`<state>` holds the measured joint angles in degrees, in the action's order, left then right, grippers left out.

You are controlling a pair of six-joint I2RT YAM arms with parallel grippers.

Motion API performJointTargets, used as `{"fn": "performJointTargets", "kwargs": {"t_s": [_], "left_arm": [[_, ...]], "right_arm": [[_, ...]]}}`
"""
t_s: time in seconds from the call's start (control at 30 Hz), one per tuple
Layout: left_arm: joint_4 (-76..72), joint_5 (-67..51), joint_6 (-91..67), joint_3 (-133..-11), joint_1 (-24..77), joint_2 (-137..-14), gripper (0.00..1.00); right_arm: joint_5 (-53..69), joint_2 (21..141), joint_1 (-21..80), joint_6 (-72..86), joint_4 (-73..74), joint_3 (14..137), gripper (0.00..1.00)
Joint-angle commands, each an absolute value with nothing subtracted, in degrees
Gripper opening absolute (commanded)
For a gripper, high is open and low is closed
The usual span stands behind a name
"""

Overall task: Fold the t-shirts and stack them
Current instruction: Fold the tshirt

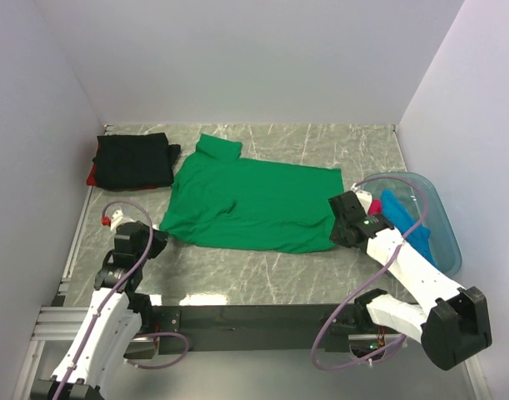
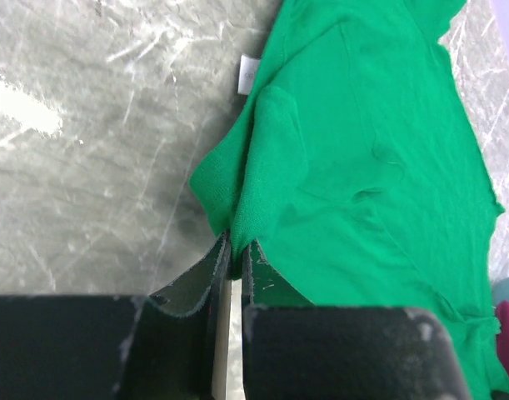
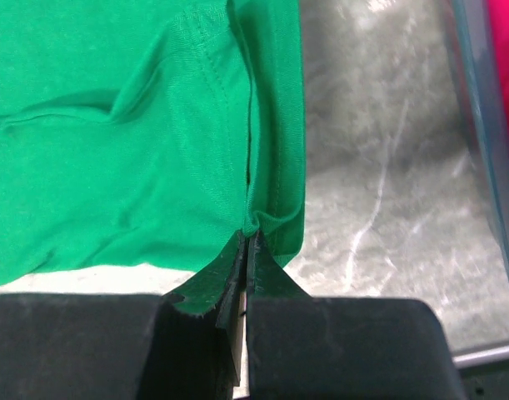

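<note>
**A:** From above, where does the green t-shirt lie?

**B:** It is spread flat across the middle of the marble tabletop. A folded black t-shirt sits in the far left corner, and a strip of red cloth shows at its left edge. On the right, a translucent blue tub holds a blue t-shirt and a pink t-shirt.

**A:** And the tools?

**B:** The overhead view only places them. The left tool is at the green shirt's near left corner. The right tool is at its right edge, toward the near corner. From up there I cannot read how the fingers stand.

**A:** The wrist cameras settle that. On the left wrist, the two dark fingers stand almost together, with a fold of the green edge nipped between them. A small white label lies at the shirt's edge further off, which the overhead view does not show.

**B:** The right wrist shows much the same. Its pads are pressed together on the stitched hem, and the cloth bunches just above the tips. That view also shows the tub's wall off to the right with pink cloth behind it. Bare tabletop lies between the hem and the tub.
</note>
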<state>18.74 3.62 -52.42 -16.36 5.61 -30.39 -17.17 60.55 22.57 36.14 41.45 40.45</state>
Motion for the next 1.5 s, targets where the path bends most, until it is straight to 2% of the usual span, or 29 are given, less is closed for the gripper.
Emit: {"fn": "performJointTargets", "kwargs": {"t_s": [0.0, 0.2, 0.27, 0.3, 0.33, 0.37, 0.4, 0.43, 0.5, 0.53, 0.67, 0.83, 0.93, 1.17, 1.3, 1.47], "left_arm": [[21.44, 6.59, -55.37, -16.52, 7.55, -27.78, 0.01], [24.61, 10.37, -57.66, -17.14, 10.46, -24.96, 0.01], [25.22, 11.94, -58.36, -17.58, 10.9, -24.79, 0.24], [26.01, 12.65, -58.53, -17.75, 10.9, -24.7, 0.33], [26.45, 13.27, -58.97, -18.1, 10.99, -24.0, 0.53], [26.63, 14.05, -59.06, -18.28, 10.99, -23.56, 0.6], [27.24, 15.37, -59.15, -18.46, 10.99, -23.12, 0.67], [27.59, 16.08, -59.32, -19.15, 10.99, -22.33, 0.77], [28.56, 18.61, -59.68, -19.95, 11.07, -21.63, 0.86], [28.39, 19.33, -59.24, -20.91, 11.07, -21.36, 0.92], [24.01, 22.06, -54.24, -22.76, 11.25, -23.46, 0.94], [14.96, 14.8, -48.88, -24.7, 11.77, -37.16, 0.92], [8.28, 13.27, -48.08, -24.87, 14.84, -45.59, 0.92], [-2.01, 16.08, -45.79, -27.77, 27.84, -60.63, 0.92], [-4.39, 15.91, -44.56, -27.95, 29.18, -67.92, 0.93], [-4.04, 16.26, -46.49, -25.41, 29.36, -71.01, 0.94]], "right_arm": [[-23.18, 59.85, 24.08, 39.72, 46.13, 41.75, 0.0], [-26.98, 61.96, 24.34, 41.75, 47.63, 42.54, 0.0], [-27.59, 63.19, 24.26, 41.75, 47.64, 42.89, 0.04], [-27.95, 63.54, 24.26, 41.75, 47.81, 43.06, 0.19], [-27.95, 63.98, 24.26, 41.57, 47.81, 43.68, 0.29], [-27.95, 64.68, 24.34, 40.96, 47.73, 43.94, 0.39], [-27.95, 64.95, 24.26, 40.44, 47.9, 44.38, 0.53], [-28.04, 65.3, 24.34, 39.65, 48.07, 45.34, 0.58], [-28.83, 65.83, 24.96, 39.11, 48.6, 46.23, 0.67], [-29.18, 65.83, 25.31, 39.02, 48.78, 47.19, 0.68], [-24.72, 66.44, 28.73, 36.13, 44.23, 48.6, 0.68], [-11.45, 72.14, 32.69, 33.84, 31.13, 49.04, 0.65], [-9.06, 78.29, 36.46, 34.01, 26.29, 50.44, 0.65], [-10.98, 90.51, 43.15, 35.33, 21.62, 53.0, 0.65], [-10.99, 94.39, 44.47, 36.3, 19.87, 51.77, 0.65], [-10.9, 96.42, 46.49, 38.49, 19.6, 48.79, 0.65]]}}
